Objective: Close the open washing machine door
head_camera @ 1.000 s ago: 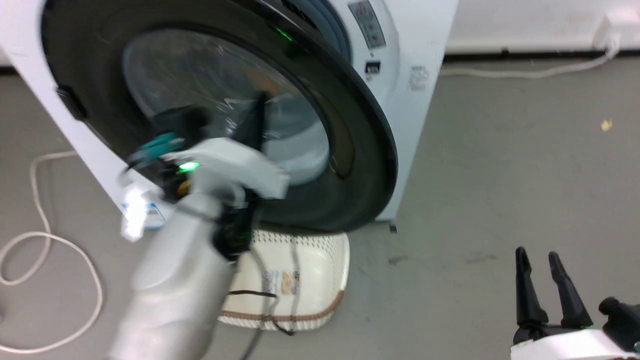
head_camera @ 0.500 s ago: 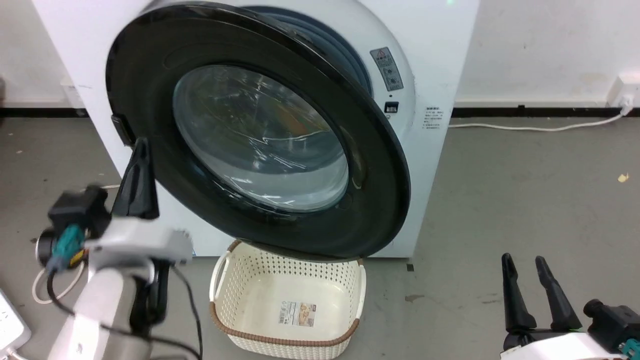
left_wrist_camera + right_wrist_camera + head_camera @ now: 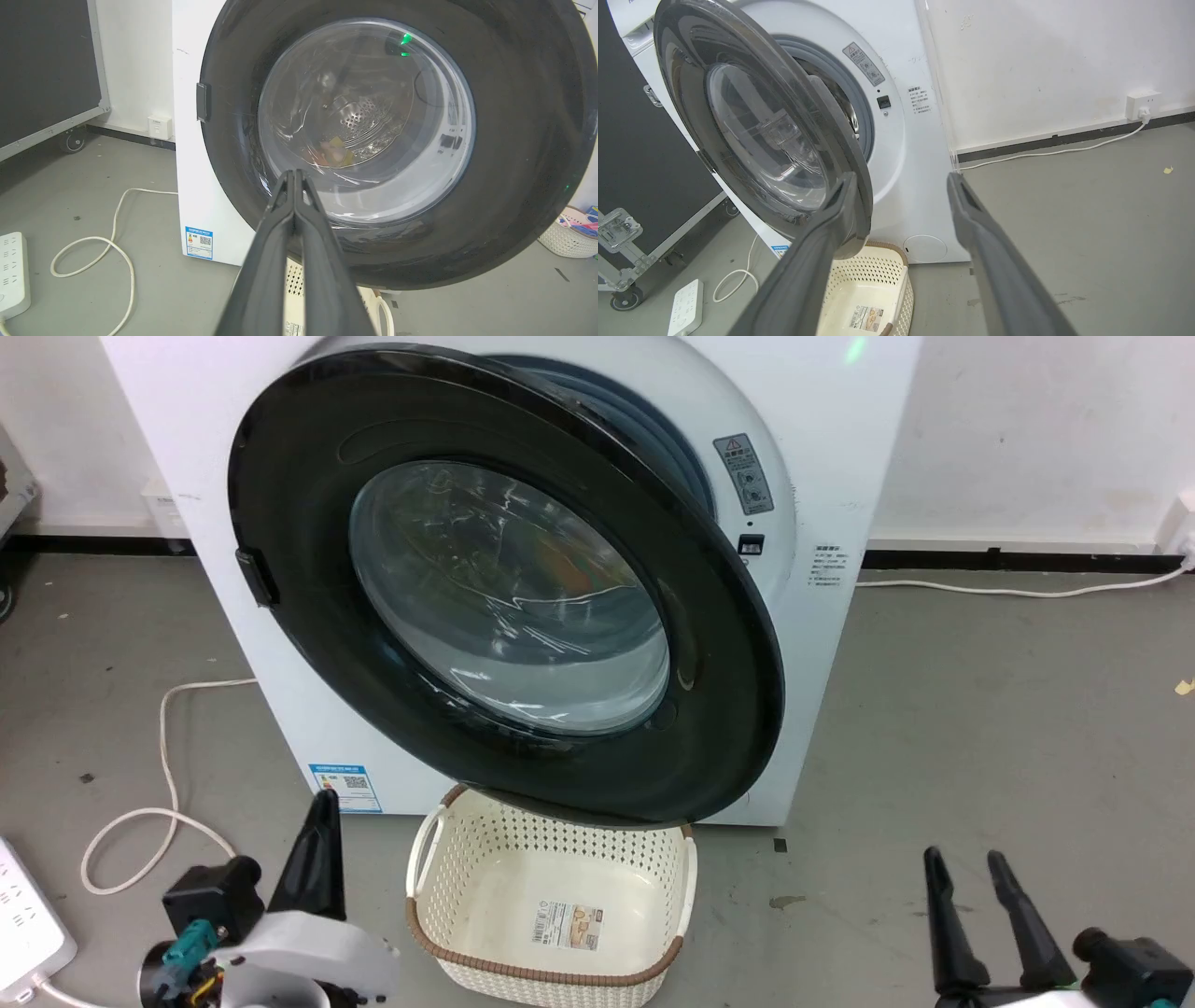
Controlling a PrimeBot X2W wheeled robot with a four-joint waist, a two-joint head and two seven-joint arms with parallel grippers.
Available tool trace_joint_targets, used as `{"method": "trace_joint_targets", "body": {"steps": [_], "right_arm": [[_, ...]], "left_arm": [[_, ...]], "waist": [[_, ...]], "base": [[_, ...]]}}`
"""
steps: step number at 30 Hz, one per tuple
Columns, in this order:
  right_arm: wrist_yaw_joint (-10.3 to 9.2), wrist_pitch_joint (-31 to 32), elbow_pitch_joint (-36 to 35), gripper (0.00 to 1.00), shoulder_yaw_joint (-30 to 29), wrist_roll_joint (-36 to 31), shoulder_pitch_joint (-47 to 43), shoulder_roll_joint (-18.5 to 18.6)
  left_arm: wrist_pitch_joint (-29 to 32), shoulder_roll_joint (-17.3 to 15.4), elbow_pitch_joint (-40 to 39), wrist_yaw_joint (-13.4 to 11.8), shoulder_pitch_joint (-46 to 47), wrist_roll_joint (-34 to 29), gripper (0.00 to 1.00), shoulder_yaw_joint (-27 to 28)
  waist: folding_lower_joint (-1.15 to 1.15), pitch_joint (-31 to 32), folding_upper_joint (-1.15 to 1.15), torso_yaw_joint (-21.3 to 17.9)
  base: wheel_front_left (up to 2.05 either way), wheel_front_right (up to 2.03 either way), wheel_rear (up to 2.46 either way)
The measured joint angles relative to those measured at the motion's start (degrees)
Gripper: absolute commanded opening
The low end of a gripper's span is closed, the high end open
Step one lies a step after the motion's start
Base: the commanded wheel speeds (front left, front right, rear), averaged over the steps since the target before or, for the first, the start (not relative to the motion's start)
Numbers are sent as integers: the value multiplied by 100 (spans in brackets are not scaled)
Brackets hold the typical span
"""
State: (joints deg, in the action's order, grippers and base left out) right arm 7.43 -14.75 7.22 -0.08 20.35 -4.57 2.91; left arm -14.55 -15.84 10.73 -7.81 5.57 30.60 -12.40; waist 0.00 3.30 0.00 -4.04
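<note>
**Closing door: not latched, nothing touching it**

Head view: washing machine door (image 3: 504,588) stands ajar, its right edge out from the washer front (image 3: 840,476), over the basket (image 3: 551,978). Left gripper (image 3: 322,812) sits low left, jaws pressed together, empty. Right gripper (image 3: 963,859) sits low right, jaws parted, empty. Both are well apart from the door.

Left wrist view: left gripper (image 3: 294,173) points at the door (image 3: 514,140) glass, no contact.

Right wrist view: right gripper (image 3: 902,179) holds nothing. There's a clear gap behind the door (image 3: 756,121). My read: the final push to latch is left.
</note>
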Motion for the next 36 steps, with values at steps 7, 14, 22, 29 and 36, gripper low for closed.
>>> {"method": "trace_joint_targets", "body": {"steps": [7, 14, 22, 29, 36], "right_arm": [[0, 0, 2, 100, 44, -120, -96, 0], [0, 0, -1, 100, 87, -177, -97, 0], [0, 3, -1, 0, 132, -654, -65, 0], [1, 291, 36, 0, 527, -871, 435, 2], [1, 355, 610, 0, 921, -870, 1288, 0]], "left_arm": [[47, 22, 94, 35, -108, -2, 0, -136], [47, 41, 109, -16, -108, -21, 100, -158], [34, 68, 13, -121, -109, -77, 100, -116], [29, 78, -131, -163, -109, -144, 100, -116], [4, 82, -307, -221, -107, -233, 100, -149]], "waist": [[0, -24, 0, 56], [0, -39, 0, 48], [0, -32, 0, 98], [1, -125, 0, 190], [1, -335, 0, 342]], "base": [[0, 0, 0], [0, 0, 0], [0, 0, 0], [0, 0, 0], [0, 0, 0]]}}
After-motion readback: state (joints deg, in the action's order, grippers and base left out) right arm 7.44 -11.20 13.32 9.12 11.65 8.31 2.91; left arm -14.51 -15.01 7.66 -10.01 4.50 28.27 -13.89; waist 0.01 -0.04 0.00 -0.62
